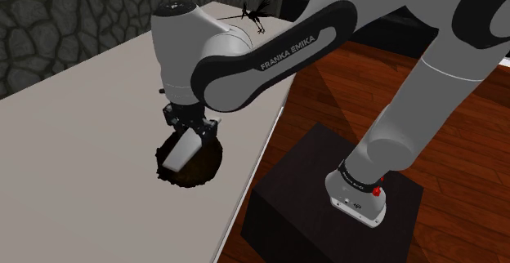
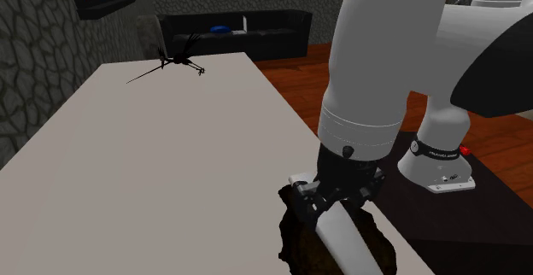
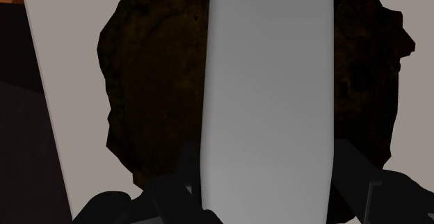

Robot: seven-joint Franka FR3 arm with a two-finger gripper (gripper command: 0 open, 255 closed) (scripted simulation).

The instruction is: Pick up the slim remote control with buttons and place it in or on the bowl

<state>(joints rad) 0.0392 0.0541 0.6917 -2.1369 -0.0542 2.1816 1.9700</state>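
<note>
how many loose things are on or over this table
3: a dark bowl near the table edge, a plain pale remote clasped by the gripper over that bowl, a black spindly figure at the far end. The arm may hide more.

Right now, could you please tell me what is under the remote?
The dark brown bowl, on the pale table. The grey remote, clasped by the gripper, covers the bowl's middle.
</note>
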